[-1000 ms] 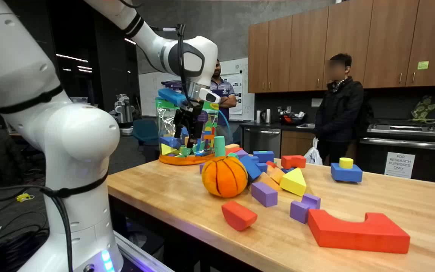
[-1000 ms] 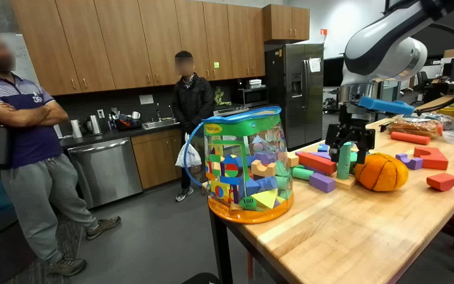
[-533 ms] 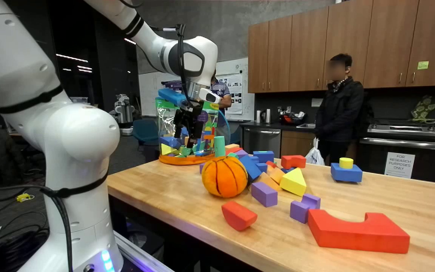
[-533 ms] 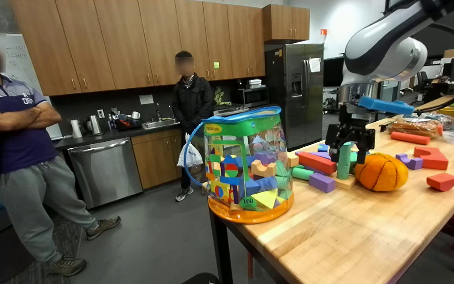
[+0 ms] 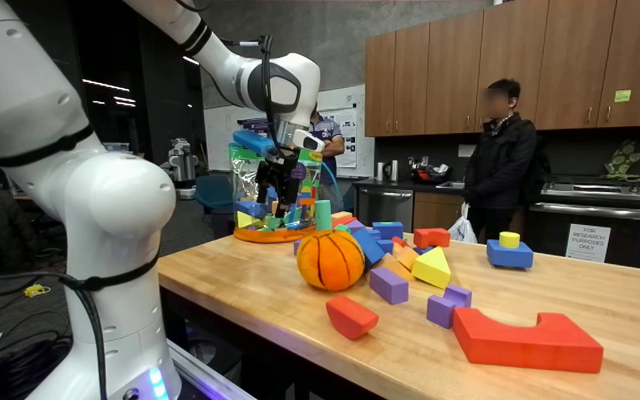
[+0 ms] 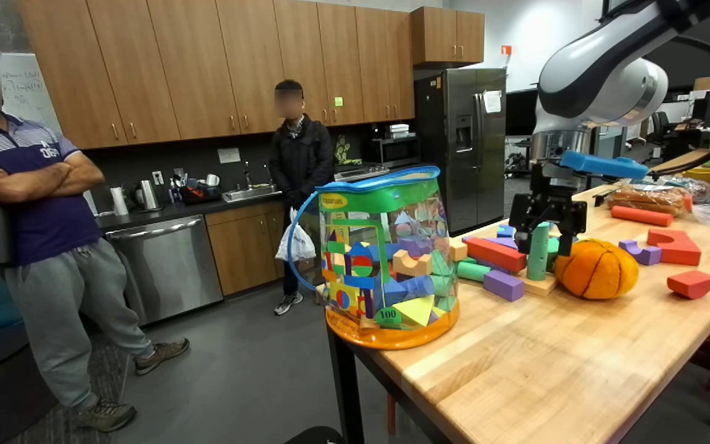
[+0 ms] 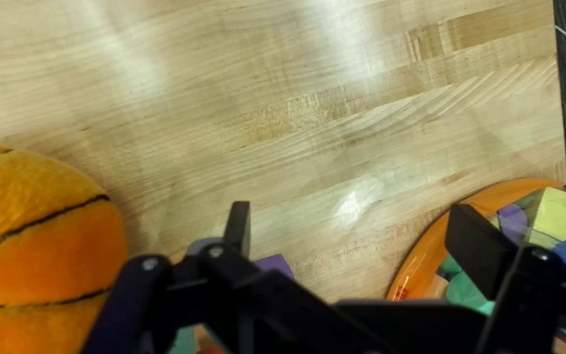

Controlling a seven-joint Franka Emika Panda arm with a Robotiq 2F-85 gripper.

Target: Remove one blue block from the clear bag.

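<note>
While a person with folded arms (image 6: 50, 225) and a person in a black jacket (image 6: 301, 160) stand well beyond it, the black gripper (image 6: 543, 245) of a white robot arm (image 5: 120, 189) hangs pointing down over a wooden table (image 6: 546, 351). Its fingers (image 7: 238, 228) are spread wide apart, the table's wood showing between them in the wrist view. To one side of the gripper, near but apart, the clear bag (image 6: 386, 200) stands upright close to the table's edge, multi-coloured pieces (image 6: 413, 266) crowding its lower part. Among them, seen through the see-through wall and apart from the gripper, sits a blue block (image 6: 392, 296); more than one piece there is blue. On the gripper's opposite side and lower, an orange ball (image 6: 597, 269) lined like a basketball rests near the fingers. A green cylinder (image 5: 323, 215) stands upright close by, also apart from the gripper, and a purple block (image 7: 277, 265) lies lower down, partly hidden behind a finger in the wrist view. Farther from the gripper, past the ball in an exterior view, lie a yellow wedge (image 5: 433, 268), a blue slab (image 5: 509, 255) topped by a yellow cylinder (image 5: 509, 240), and, well apart, a large red block (image 5: 525, 344) with a curved cutout.
</note>
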